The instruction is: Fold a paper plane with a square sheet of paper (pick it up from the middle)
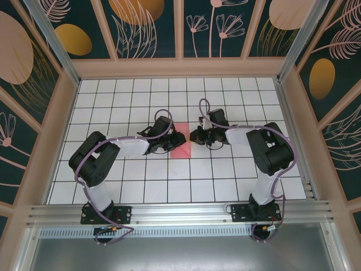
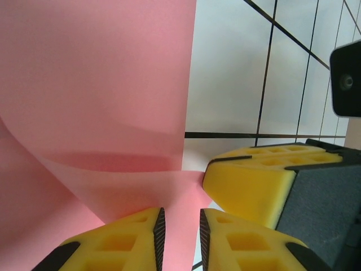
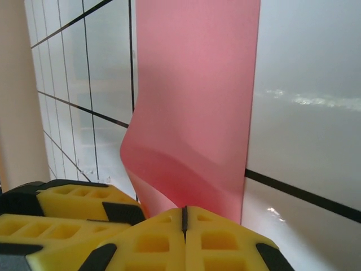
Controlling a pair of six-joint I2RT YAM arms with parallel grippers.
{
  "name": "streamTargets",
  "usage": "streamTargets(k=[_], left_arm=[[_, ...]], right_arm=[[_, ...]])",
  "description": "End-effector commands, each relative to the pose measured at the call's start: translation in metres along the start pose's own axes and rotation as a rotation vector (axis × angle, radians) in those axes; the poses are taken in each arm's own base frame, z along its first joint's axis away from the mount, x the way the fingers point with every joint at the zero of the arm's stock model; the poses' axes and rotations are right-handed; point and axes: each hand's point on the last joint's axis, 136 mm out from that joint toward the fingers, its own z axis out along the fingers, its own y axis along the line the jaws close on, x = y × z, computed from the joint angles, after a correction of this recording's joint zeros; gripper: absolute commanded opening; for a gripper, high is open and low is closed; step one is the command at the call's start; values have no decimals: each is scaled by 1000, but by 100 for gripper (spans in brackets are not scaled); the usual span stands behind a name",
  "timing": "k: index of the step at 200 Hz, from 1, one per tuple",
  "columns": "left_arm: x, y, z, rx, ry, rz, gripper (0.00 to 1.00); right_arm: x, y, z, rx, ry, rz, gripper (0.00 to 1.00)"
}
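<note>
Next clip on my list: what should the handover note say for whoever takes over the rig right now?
The left gripper has its jaws narrowly apart. The square sheet of paper runs through the gap and is not clearly pinched.
The right gripper is shut on the sheet's edge.
The sheet is mid-table, between both grippers, partly lifted and bowed.
Done: sheet grasped and raised.
Left: the rest of the folding; so far the sheet is a narrow strip with a slanted fold at its near end.
</note>
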Motion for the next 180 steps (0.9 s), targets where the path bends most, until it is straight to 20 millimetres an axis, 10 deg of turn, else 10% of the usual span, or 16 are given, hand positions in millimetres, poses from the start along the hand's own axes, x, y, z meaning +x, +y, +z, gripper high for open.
streamTargets(k=[1,180], left_arm=[[0,-9,3,31,10,28,26],[4,-9,11,39,43,38,22]], right_arm=[[-3,-6,6,37,6,-42,5],[-5,-14,17,56,39,-50,5]])
